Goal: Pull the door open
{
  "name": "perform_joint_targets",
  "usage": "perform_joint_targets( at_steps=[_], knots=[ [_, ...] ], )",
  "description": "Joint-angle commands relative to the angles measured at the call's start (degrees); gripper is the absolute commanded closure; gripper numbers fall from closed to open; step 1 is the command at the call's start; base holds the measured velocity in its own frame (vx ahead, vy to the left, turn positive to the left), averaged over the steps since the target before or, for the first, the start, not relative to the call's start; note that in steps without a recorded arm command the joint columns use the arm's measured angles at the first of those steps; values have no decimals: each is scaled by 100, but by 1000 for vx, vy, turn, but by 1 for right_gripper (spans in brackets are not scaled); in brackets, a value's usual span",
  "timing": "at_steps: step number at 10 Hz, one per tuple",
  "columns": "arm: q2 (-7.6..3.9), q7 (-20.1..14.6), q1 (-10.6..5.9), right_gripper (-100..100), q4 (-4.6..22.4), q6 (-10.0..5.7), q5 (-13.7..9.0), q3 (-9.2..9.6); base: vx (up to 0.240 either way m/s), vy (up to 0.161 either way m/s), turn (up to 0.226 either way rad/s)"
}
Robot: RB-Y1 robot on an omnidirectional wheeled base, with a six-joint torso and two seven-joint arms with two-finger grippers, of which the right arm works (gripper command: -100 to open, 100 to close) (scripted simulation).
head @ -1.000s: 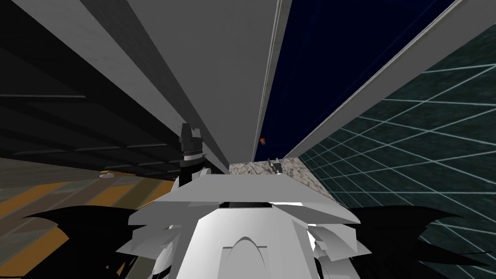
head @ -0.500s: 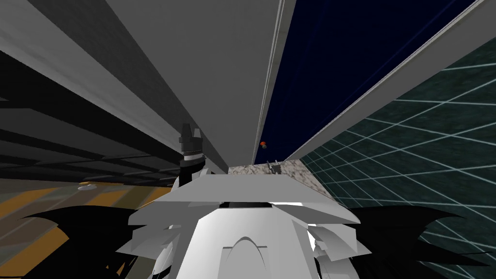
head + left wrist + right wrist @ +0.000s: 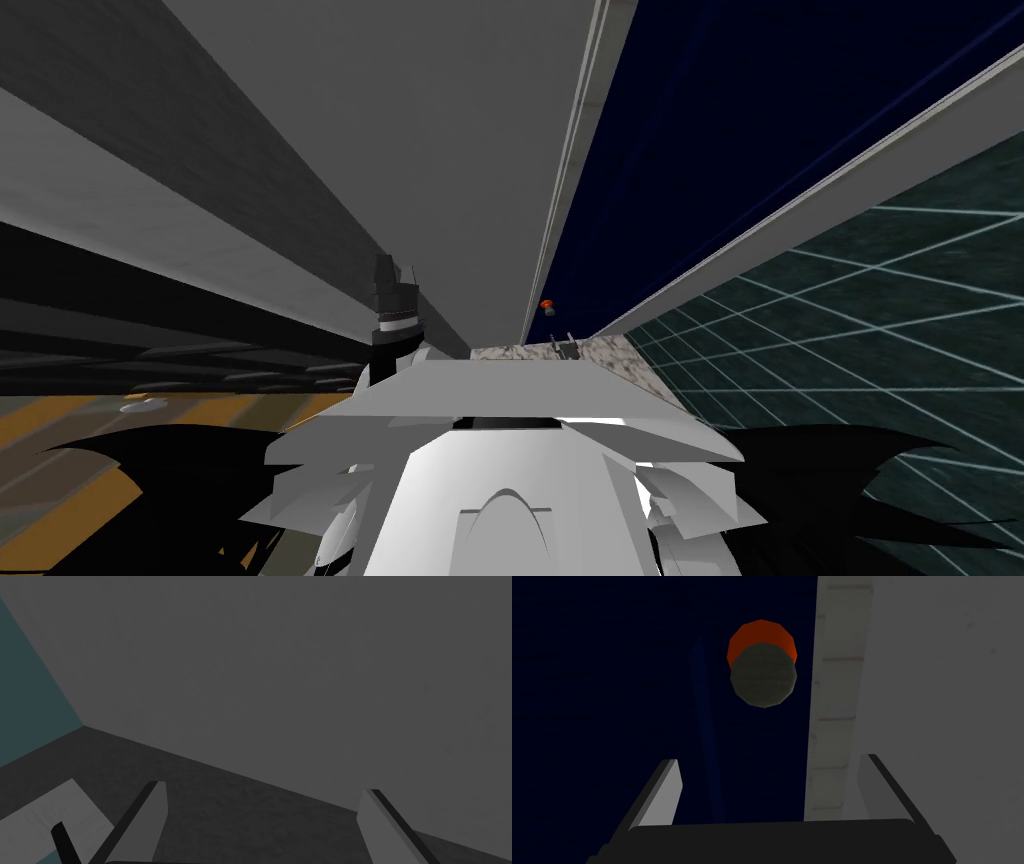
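- the dark blue door (image 3: 700, 120) looks shut or nearly so. its round grey knob (image 3: 763, 678), on an orange base, sits close to the pale door frame (image 3: 837, 701).
- the right gripper (image 3: 769, 758) points at the knob from short of it. its fingers (image 3: 662, 796) are spread wide and hold nothing, so no grasp exists yet.
- the knob lies roughly between the two fingers' lines but ahead of the tips. clenching from here would probably catch nothing.
- one finger runs in line with the frame. if the approach drifts that way, that finger could strike the frame before the other reaches the knob.
- the knob is round and looks smooth. a shallow pinch near its front could slip off once the pull begins.
- a straight pull may fight the door's swing and twist the knob out of the fingers.
- i stand very near the door, so it could swing into me unless the base backs off.
- the left gripper (image 3: 264, 787) is raised beside the grey wall (image 3: 450, 150), fingers apart and empty. it may scrape the wall if the torso turns.
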Motion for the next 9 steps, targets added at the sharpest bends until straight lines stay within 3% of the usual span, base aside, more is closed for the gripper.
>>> perform_joint_targets(
  at_steps=[1, 7, 9],
  knots=[
    [-75, 31, -163, -100, 94, 124, -13, -16, 123, -63, 235],
    [22, 53, -296, -100, 163, 228, -22, -26, 200, 22, -46],
    [31, 47, -293, -100, 144, 238, -20, -22, 113, 30, 2]
  ],
)
